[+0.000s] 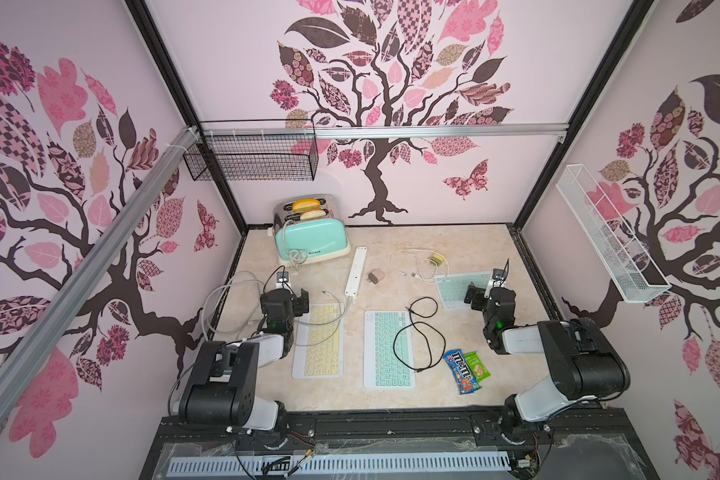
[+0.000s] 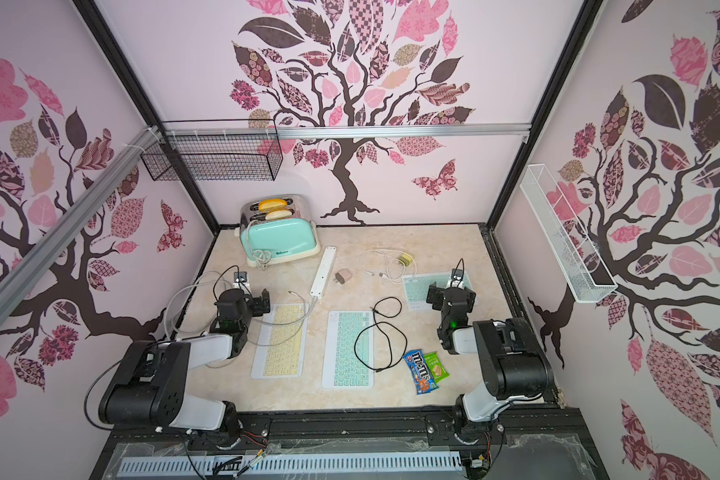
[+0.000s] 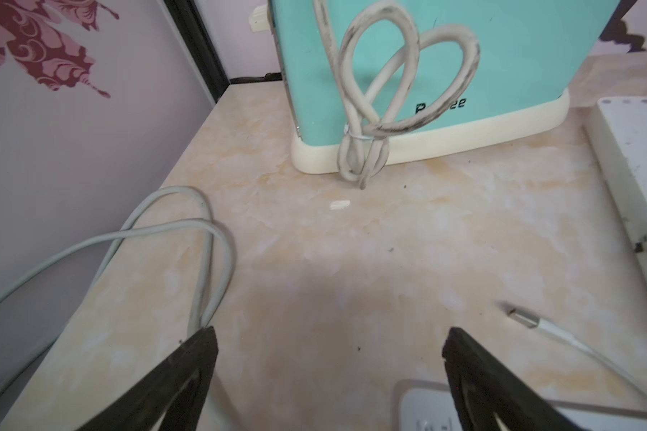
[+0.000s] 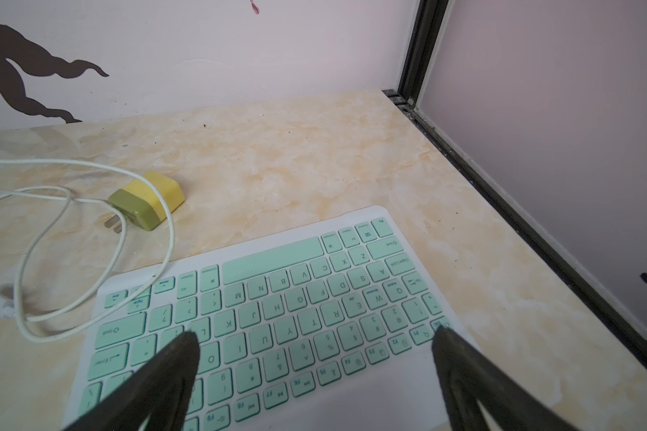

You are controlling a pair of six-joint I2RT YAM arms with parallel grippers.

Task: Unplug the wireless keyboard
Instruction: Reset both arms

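Note:
Three wireless keyboards lie on the table: a yellow-keyed keyboard (image 1: 319,340) at the left, a green-keyed one (image 1: 388,349) in the middle, and another green-keyed one (image 1: 454,289) at the back right. A thin white cable's metal plug (image 3: 521,319) lies loose on the table just past the yellow keyboard's corner (image 3: 419,403), not touching it. My left gripper (image 3: 329,339) (image 1: 294,297) hovers open and empty over bare table beside that plug. My right gripper (image 4: 314,336) (image 1: 481,293) is open and empty above the back-right keyboard (image 4: 277,306). A black cable (image 1: 416,336) loops over the middle keyboard; its ends are too small to judge.
A mint toaster (image 1: 308,237) with a bundled cord stands at the back left, beside a white power strip (image 1: 356,270) whose grey cord (image 3: 202,224) loops left. There is also a pink charger (image 1: 376,276), a yellow-green charger (image 4: 146,203) with white cable, and snack packets (image 1: 464,370).

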